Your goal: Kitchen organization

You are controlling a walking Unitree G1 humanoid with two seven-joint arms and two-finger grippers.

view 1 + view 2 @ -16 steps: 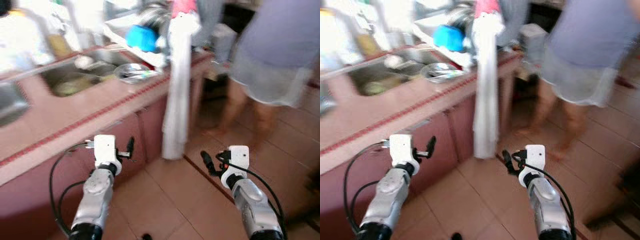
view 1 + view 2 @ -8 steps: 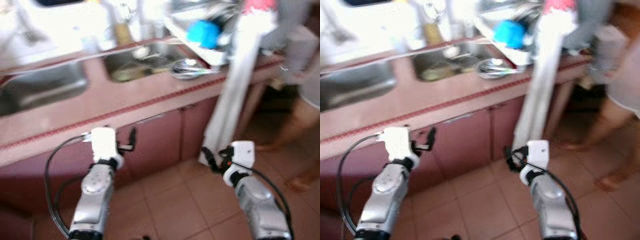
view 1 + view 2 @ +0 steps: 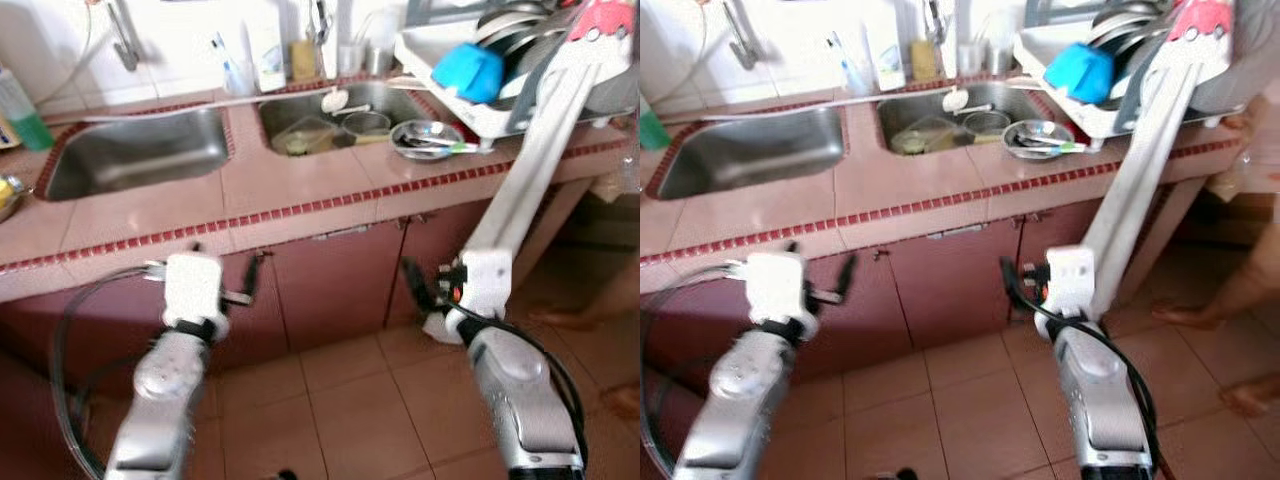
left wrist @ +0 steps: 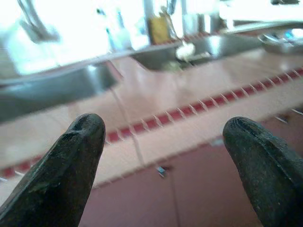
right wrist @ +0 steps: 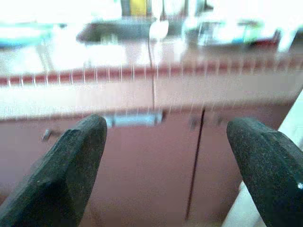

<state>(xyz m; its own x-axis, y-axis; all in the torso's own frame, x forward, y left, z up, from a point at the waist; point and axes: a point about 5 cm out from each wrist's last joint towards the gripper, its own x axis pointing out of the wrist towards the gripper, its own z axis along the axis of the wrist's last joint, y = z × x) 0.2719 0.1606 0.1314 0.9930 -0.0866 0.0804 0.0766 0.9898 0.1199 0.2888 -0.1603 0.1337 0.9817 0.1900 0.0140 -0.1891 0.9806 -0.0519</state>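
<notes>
Left gripper (image 4: 163, 156): fingers spread wide, empty, held before the cabinet doors (image 3: 330, 290) under the bench.
Right gripper (image 5: 165, 161): fingers spread wide, empty, level with the doors, just beside a white hanging towel (image 3: 525, 190).
Bench (image 3: 300, 190): pink tile, red-trimmed edge.
Left sink (image 3: 140, 150): steel basin, bare.
Right sink (image 3: 330, 115): holds bowls and a white ladle.
Steel plate (image 3: 425, 138): on the bench beside the right sink, with utensils on it.
Dish rack (image 3: 470, 95): at the far right, with a blue bowl (image 3: 465, 72).
Green bottle (image 3: 20, 110): far left.
Person's bare feet (image 3: 585, 320): on the floor at right.
</notes>
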